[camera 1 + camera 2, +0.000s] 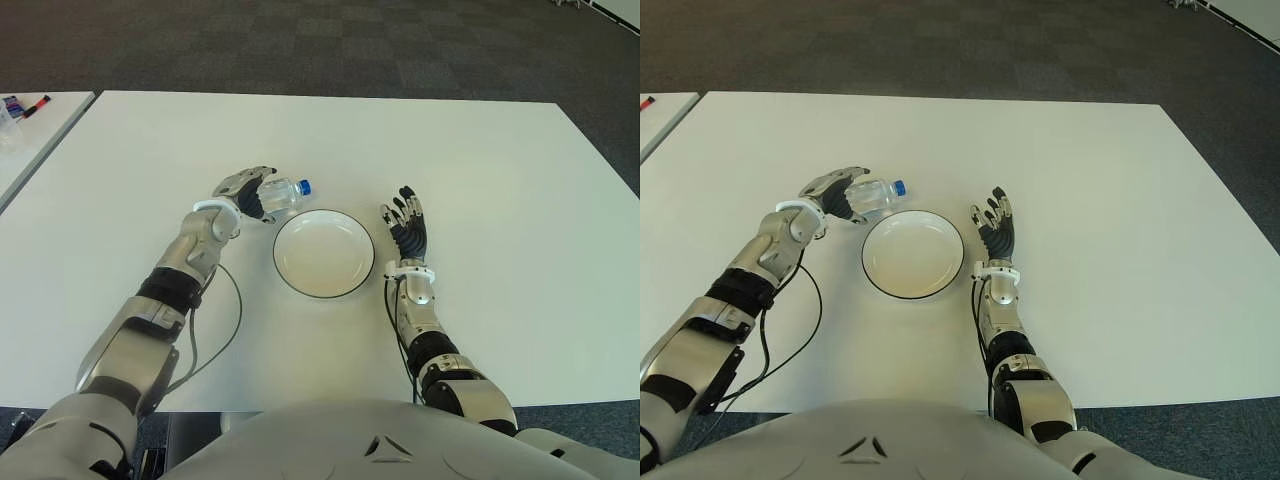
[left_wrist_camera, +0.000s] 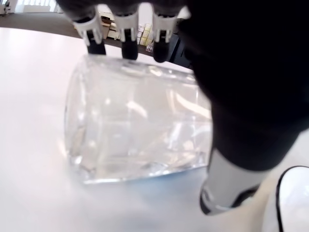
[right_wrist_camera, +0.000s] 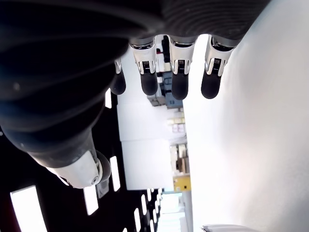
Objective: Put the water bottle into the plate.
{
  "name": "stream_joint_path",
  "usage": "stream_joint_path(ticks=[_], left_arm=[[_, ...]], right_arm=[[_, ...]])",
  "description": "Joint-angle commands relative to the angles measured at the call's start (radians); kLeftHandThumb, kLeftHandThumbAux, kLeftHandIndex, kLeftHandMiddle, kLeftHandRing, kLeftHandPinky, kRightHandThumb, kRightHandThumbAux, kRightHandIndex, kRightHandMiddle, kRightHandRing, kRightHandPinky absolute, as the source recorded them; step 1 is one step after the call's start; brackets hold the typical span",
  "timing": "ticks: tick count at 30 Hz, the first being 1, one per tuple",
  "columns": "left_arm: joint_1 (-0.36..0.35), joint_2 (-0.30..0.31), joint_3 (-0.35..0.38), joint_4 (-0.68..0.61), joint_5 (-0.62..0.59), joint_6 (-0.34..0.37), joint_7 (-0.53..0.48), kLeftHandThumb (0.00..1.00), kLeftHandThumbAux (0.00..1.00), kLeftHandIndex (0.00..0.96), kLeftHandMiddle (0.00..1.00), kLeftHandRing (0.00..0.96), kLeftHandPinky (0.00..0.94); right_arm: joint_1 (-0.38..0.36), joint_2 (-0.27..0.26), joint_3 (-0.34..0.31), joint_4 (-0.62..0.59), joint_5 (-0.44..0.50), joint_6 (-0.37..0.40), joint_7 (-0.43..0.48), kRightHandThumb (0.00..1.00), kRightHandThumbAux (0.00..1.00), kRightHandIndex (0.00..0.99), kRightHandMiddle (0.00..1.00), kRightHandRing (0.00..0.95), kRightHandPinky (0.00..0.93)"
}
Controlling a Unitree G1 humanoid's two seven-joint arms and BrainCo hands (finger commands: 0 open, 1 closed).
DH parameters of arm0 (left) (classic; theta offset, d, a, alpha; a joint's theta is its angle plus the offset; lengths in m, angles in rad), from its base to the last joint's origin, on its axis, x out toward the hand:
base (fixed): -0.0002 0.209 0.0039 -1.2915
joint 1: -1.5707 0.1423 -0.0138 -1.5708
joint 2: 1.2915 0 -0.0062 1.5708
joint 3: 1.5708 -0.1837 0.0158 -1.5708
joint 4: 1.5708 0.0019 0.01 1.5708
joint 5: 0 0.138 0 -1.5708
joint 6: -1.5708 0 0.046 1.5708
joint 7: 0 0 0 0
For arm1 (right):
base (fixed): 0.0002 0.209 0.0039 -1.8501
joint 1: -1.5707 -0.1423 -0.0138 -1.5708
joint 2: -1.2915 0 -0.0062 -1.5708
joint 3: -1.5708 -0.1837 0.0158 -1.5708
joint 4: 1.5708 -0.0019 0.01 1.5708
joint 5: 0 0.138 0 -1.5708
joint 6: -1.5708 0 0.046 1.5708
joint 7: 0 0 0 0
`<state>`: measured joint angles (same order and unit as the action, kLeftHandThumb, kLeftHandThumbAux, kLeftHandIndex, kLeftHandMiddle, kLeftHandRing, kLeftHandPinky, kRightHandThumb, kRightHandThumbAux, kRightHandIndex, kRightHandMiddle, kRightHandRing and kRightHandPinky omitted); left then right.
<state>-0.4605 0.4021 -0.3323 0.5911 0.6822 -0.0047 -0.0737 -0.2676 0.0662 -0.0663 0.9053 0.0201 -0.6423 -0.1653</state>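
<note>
nearest us the right hand shows just right of the plate, fingers spread and holding nothing, leaving the dish free. the plate sits bare on the white table. just beyond its far-left rim the water bottle lies on its side, blue cap toward the plate; our left hand is open around its base, fingers spread, not yet gripping.

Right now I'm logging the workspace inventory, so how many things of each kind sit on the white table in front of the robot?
Water bottle: 1, lying on its side, between the left hand's open fingers, not yet grasped
Plate: 1, nothing in it
Total: 2
The right hand, open, shows to the right of the plate.
</note>
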Motion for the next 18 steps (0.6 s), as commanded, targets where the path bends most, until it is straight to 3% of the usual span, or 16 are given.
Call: stream_joint_path(ticks=[1,18], left_arm=[[-0.019,-0.007,-0.010,0.051,-0.014,-0.023,0.029,0.000,0.902,0.000,0.000,0.000,0.065],[-0.045,-0.023,-0.020,0.136,-0.025,-0.043,0.061,0.000,0.894,0.000,0.005,0.015,0.094]], right_arm=[[0.058,0.038,-0.009,0.063,0.007,0.037,-0.001,0.051,0.707,0.088,0.098,0.099,0.139],[0.056,0.038,-0.005,0.066,0.001,0.031,-0.005,0.041,0.707,0.086,0.098,0.096,0.136]])
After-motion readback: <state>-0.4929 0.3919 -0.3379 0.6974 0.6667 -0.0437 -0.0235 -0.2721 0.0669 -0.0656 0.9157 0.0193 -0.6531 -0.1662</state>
